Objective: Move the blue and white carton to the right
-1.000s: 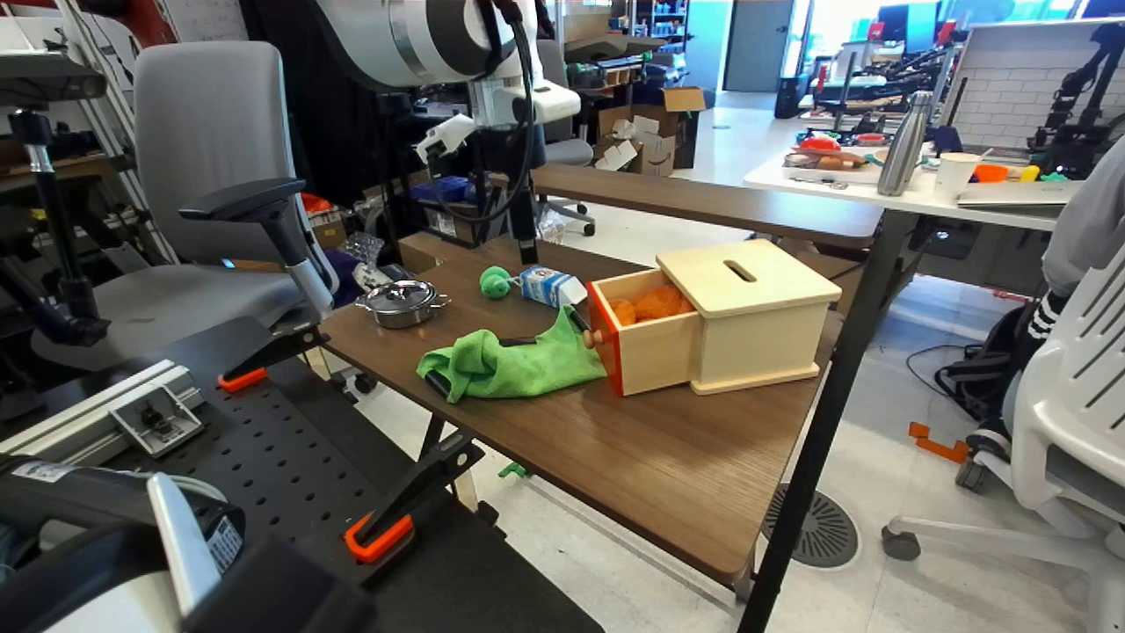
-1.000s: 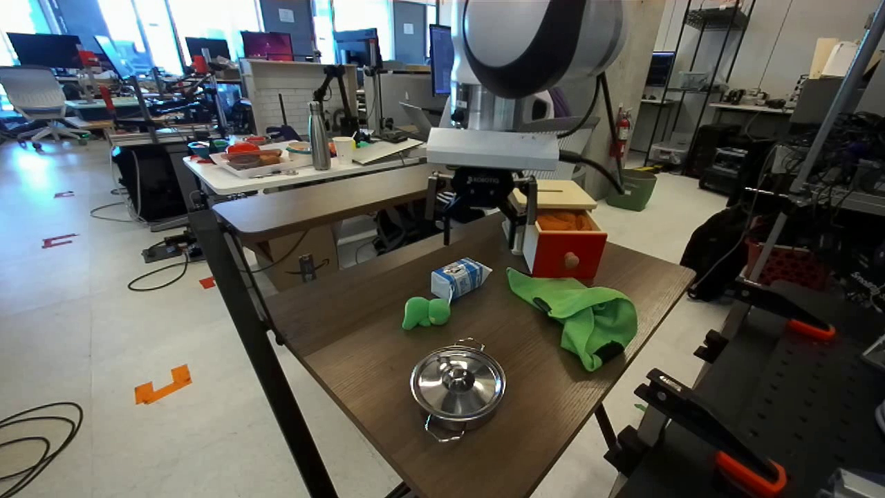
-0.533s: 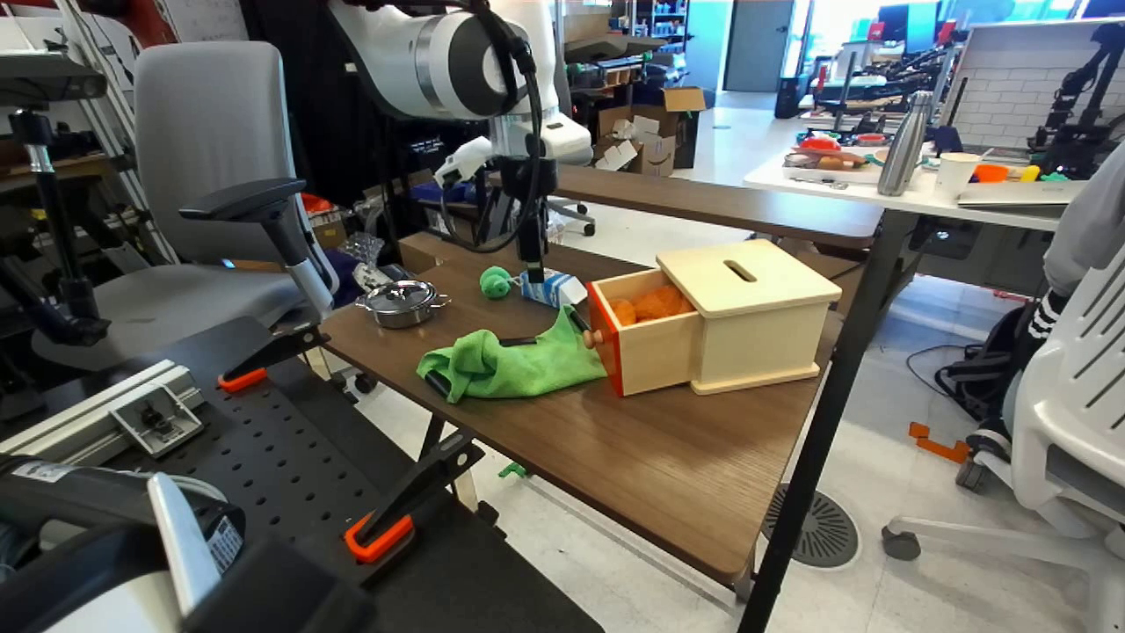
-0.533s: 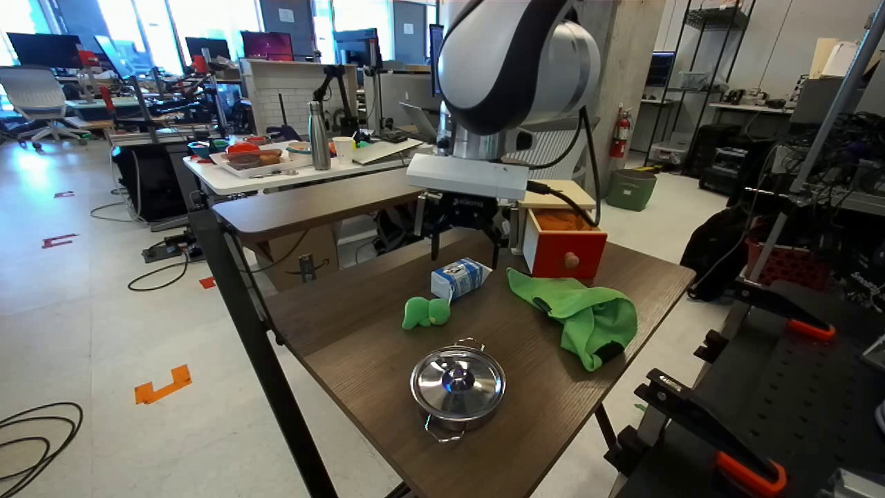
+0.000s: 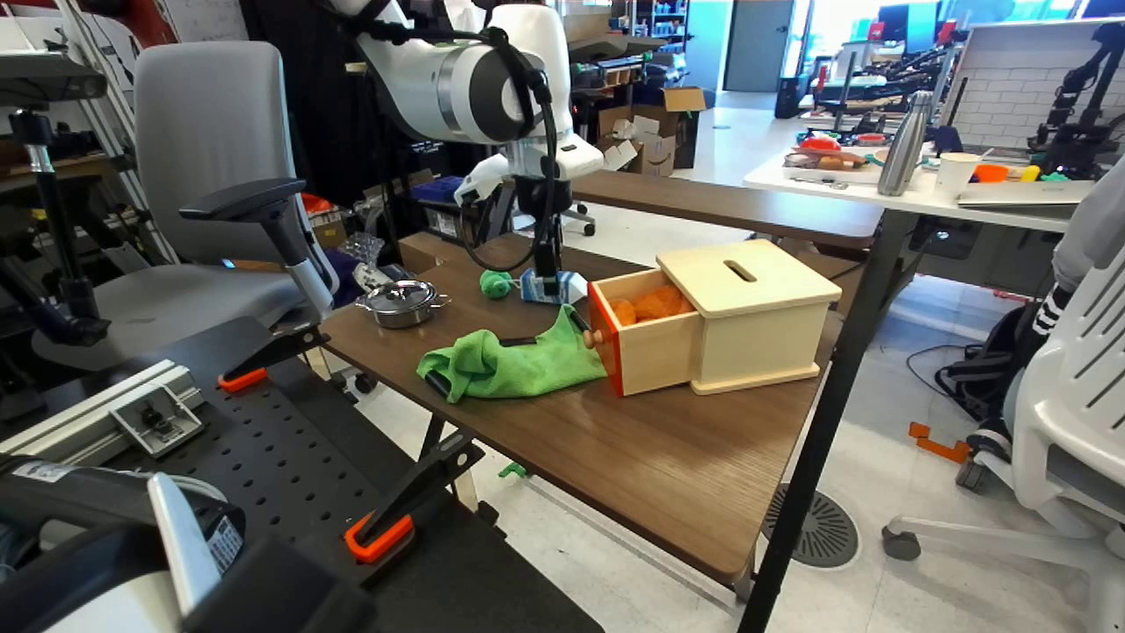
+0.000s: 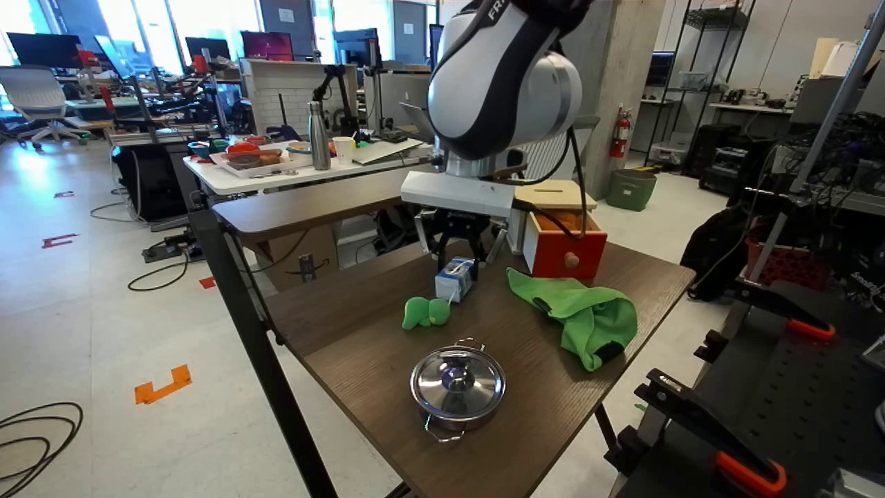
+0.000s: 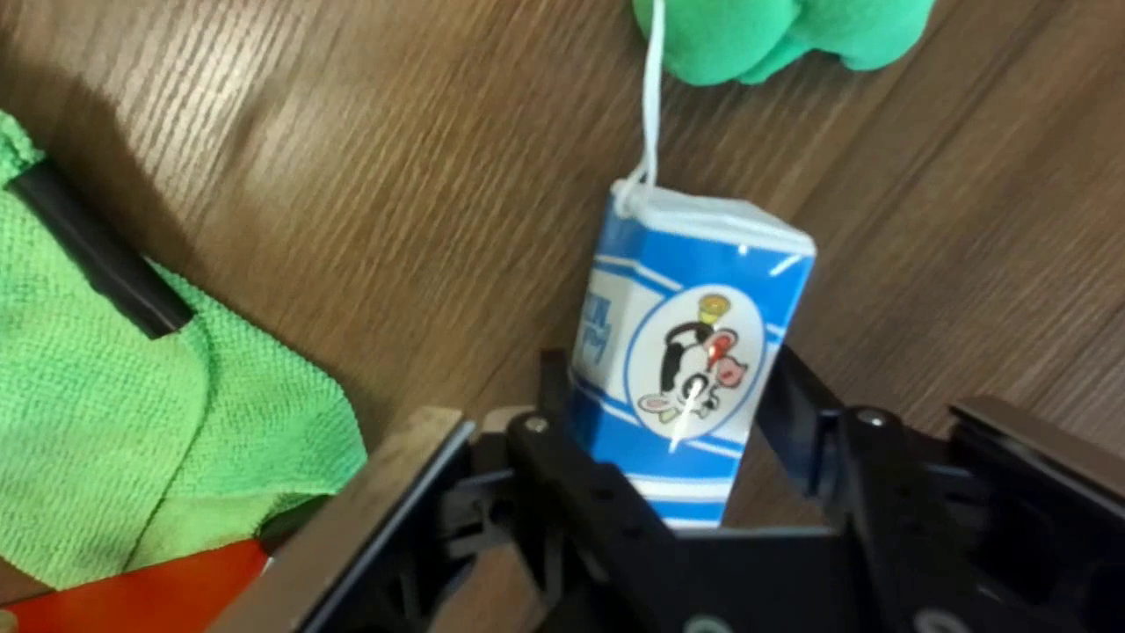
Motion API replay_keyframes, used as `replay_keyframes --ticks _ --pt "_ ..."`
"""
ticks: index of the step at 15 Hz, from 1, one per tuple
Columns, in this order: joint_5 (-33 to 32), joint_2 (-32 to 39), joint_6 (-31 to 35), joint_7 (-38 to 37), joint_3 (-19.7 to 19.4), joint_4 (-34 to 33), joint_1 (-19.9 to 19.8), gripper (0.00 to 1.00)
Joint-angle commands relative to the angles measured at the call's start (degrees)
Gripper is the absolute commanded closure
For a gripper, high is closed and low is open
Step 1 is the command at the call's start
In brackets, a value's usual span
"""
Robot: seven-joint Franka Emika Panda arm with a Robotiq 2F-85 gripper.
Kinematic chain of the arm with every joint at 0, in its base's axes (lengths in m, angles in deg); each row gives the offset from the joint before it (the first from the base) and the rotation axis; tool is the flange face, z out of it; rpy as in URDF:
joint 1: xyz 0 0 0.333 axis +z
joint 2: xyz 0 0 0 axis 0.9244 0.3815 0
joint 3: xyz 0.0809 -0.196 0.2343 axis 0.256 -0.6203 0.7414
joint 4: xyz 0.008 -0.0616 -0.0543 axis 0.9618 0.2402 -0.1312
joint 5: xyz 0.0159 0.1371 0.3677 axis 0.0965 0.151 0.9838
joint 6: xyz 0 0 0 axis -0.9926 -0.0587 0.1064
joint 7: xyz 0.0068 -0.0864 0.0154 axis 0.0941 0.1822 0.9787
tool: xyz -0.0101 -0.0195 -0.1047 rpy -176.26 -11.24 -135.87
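Note:
The blue and white carton [image 6: 454, 279] lies on its side on the brown table, a cartoon cow facing up in the wrist view. My gripper [image 7: 670, 380] points down over it, one finger along each long side. The jaws are still closing on it, slightly askew. In an exterior view a finger [image 5: 550, 283] covers part of the carton. A white string runs from the carton's top end towards a green toy [image 6: 426, 313].
A wooden box [image 5: 756, 325] with its red-fronted drawer [image 6: 567, 250] pulled out stands beside the gripper. A green cloth [image 6: 588, 315] lies before the drawer. A lidded metal pot [image 6: 458, 384] sits farther off, beyond the green toy from the gripper.
My gripper has come down from above the table to the carton, and its fingers are closing on the sides. The carton has turned a little where it lies.

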Motion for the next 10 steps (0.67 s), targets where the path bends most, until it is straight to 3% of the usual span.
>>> replay_keyframes --ticks 1,4,10 --pt "0.4 2.7 -0.8 -0.7 -1.4 -3.6 1.0 0.73" --pt "0.4 2.5 -1.2 0.0 -1.1 -3.8 0.8 0.83" --pt "-0.8 -4.9 -1.2 5.6 0.3 3.4 1.5 0.83"
